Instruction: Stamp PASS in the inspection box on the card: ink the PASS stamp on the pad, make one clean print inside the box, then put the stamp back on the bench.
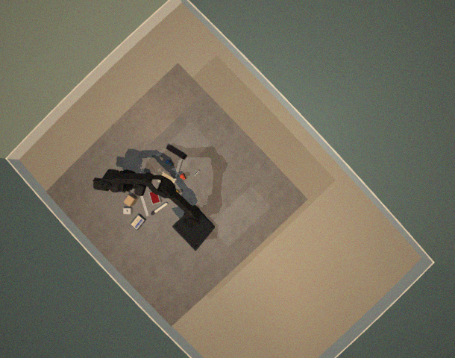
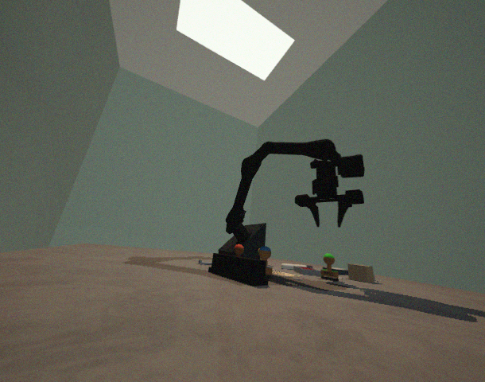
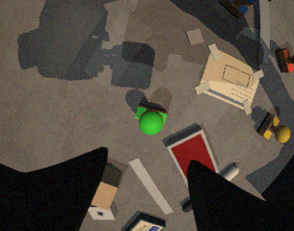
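PASS stamp, as I judge the green-knobbed one (image 2: 328,267) (image 3: 151,122), stands upright on the surface (image 1: 142,269) (image 2: 152,321) (image 3: 55,120) just beside the red ink pad (image 1: 154,198) (image 2: 306,268) (image 3: 195,151), probably so inking needs only a short carry. My pincer (image 1: 123,186) (image 2: 328,226) (image 3: 148,161) hangs above, spread and empty. Near the pad, tape strips hold the card (image 1: 168,177) (image 3: 219,82), likely against sliding under a press; I make out no print in its box.

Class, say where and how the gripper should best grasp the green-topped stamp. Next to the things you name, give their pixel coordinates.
Come straight down from above and close the fingers on the neck below the round knob. The green-topped stamp (image 2: 328,267) (image 3: 151,120) stands upright; its narrow neck between knob and wider base should suit a pinch.
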Controlling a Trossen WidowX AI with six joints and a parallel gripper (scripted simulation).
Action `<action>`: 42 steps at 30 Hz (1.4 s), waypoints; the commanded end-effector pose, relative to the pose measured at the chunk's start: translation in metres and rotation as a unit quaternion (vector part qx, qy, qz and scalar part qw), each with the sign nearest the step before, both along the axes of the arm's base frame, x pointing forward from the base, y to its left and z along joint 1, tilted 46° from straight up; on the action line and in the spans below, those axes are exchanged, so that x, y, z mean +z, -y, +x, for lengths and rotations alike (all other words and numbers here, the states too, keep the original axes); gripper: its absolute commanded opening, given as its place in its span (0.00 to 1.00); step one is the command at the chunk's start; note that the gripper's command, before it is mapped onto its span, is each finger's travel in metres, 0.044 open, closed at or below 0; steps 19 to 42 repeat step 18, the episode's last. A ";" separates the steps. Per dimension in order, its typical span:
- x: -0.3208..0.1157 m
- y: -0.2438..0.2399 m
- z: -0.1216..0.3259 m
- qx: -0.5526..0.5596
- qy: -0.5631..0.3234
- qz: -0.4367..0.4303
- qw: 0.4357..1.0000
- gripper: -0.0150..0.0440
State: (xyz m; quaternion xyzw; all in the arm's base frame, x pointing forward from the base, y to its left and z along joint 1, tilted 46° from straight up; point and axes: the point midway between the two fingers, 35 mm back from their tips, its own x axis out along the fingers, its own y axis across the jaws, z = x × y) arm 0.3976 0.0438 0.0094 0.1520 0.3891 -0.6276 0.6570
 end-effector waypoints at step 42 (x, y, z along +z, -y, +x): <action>0.001 -0.001 0.000 0.000 0.001 0.000 1.000 0.70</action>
